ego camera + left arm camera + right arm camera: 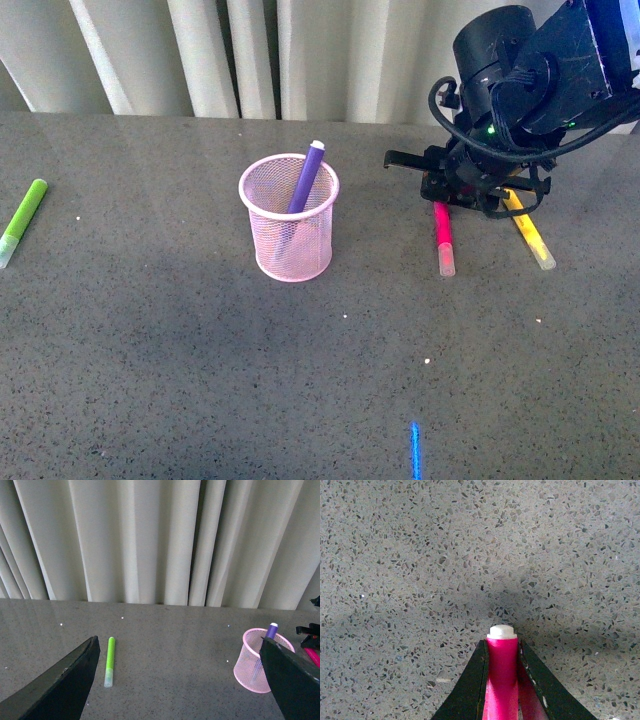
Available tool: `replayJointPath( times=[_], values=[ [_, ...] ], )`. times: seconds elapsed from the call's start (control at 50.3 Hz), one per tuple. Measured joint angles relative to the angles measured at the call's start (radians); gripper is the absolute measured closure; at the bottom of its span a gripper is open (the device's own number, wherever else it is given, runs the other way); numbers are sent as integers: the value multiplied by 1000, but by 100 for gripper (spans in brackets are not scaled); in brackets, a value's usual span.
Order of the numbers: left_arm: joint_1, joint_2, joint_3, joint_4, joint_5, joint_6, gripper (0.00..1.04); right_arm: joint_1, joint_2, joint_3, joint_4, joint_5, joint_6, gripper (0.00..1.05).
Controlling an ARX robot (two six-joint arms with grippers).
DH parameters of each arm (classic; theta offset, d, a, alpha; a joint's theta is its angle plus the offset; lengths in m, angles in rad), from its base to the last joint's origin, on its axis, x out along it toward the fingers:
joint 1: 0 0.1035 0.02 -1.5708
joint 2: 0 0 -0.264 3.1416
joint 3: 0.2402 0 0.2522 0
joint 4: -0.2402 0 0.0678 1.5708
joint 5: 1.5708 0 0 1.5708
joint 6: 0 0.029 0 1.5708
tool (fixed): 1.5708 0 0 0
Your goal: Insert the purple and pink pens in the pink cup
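**While the purple pen is already in the cup, the pink pen lies in the right gripper's hold**

Toward the table's (200, 380) left edge lies a green marker (22, 221), no part of the task. The left gripper (178, 647) hangs above that side with its jaws spread wide, holding nothing. Near the table's middle stands the pink cup (290, 245), and the purple pen (306, 178) leans inside it. To its right, the pink pen (443, 240) lies flat, its long axis running from far edge to near edge. The right gripper (455, 190) pinches its far end, fingers (470, 690) tight against both sides. A yellow marker (530, 232) lies just beyond. The cup sits leftward of this gripper, so the right arm is nearer, and the pen likely needs tipping upright.
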Motion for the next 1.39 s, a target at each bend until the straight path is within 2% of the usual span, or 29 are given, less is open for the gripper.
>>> replayJointPath(
  times=[0.139, 0.338, 0.497, 0.636, 0.735, 0.914, 1.391],
  values=[
    [0, 0, 0, 0, 0, 0, 7, 3, -9, -20, 86, 27, -23, 93],
    [0, 0, 0, 0, 0, 0, 7, 29, -119, -130, 340, 72, -153, 93],
    [0, 0, 0, 0, 0, 0, 7, 76, -240, -198, 556, 43, -263, 94],
    [0, 0, 0, 0, 0, 0, 7, 147, -320, -224, 672, -24, -322, 94],
    [0, 0, 0, 0, 0, 0, 7, 210, -329, -240, 704, -76, -335, 94],
    [0, 0, 0, 0, 0, 0, 7, 262, -310, -243, 710, -95, -327, 94],
    [0, 0, 0, 0, 0, 0, 7, 313, -241, -234, 734, -133, -323, 94]
  ],
)
